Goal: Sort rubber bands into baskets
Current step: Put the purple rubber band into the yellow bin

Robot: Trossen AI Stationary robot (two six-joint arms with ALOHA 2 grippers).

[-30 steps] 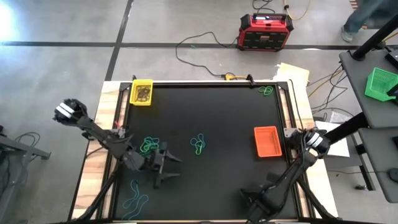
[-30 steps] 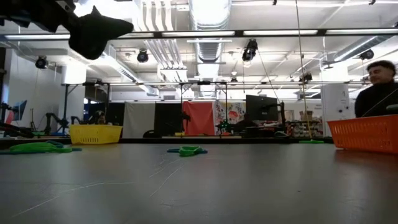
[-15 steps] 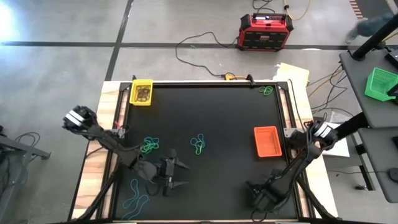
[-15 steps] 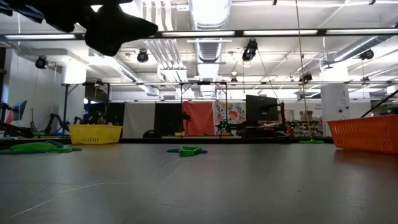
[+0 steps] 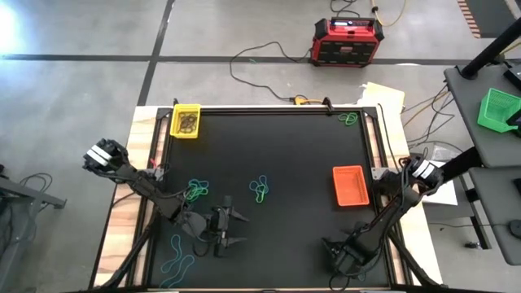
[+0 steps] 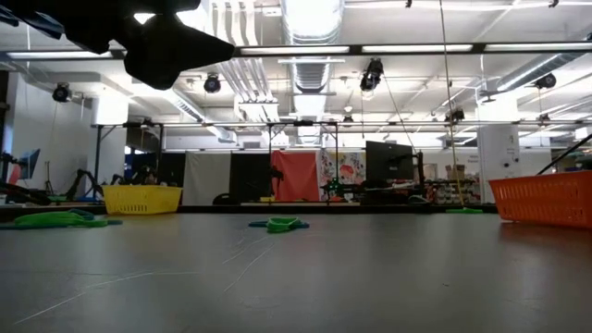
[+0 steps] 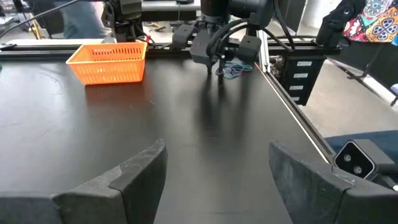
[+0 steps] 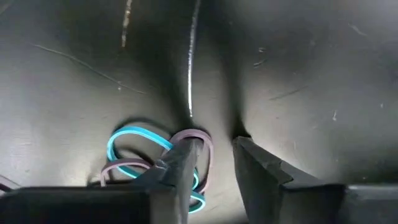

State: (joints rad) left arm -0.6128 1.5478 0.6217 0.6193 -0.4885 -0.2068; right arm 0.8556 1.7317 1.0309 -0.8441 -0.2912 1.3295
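Right gripper (image 8: 214, 165) down at the mat (image 5: 285, 146) near the front right corner, fingertips straddling one loop of a teal-and-purple tangle of rubber bands (image 8: 155, 162). Jaws narrowed but a gap still showing, band not yet pinched. Looks set up to snag a single strand rather than scoop the whole clump.

Left gripper (image 5: 224, 230) parked low over the front-left area, fingers (image 7: 134, 174) spread wide, nothing between them — likely waiting its turn, with green bands (image 5: 195, 191) just behind it and more loops (image 5: 177, 259) at the front edge.

More bands mid-mat (image 5: 260, 189) and at the far right corner (image 5: 348, 119). Yellow basket (image 5: 186, 121) at far left corner, already holding some. Orange basket (image 5: 351, 185) at right side, close to the right arm, so a short carry probably. Green basket (image 5: 498, 109) off the mat on a side table.

Red and black box (image 5: 347, 41) on the floor beyond; lettering too small to read. No other legible writing.
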